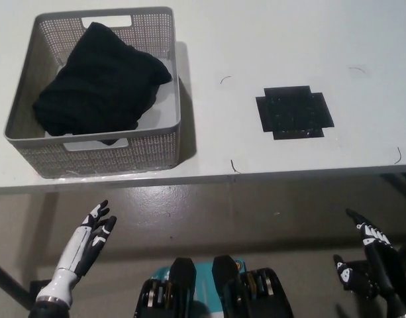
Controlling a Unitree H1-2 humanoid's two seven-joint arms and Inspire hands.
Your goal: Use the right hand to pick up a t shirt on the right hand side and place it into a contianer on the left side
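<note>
Head view: a white worktop (289, 40) fills the upper half of the picture, its front edge running across just below the middle. At about ten o'clock stands a grey perforated container (164, 79) with cut-out handles in its near and far walls. A black t shirt (100, 83) lies bunched inside it, covering most of the floor and leaning toward the far and left walls; a strip of pale floor shows along the right and near sides. At roughly two o'clock, well apart from the container, a flat black cross-shaped patch (294, 112) lies on the worktop. A few thin dark strands lie scattered on the white surface near it.

Below the worktop's edge is a grey-brown floor (255, 212). At seven o'clock the white left hand (90, 235) hangs off the worktop, its fingers straight and slightly spread, holding nothing. At five o'clock the black right hand (367, 262) is low at the picture's corner, also clear of the worktop, fingers extended and apart, empty.
</note>
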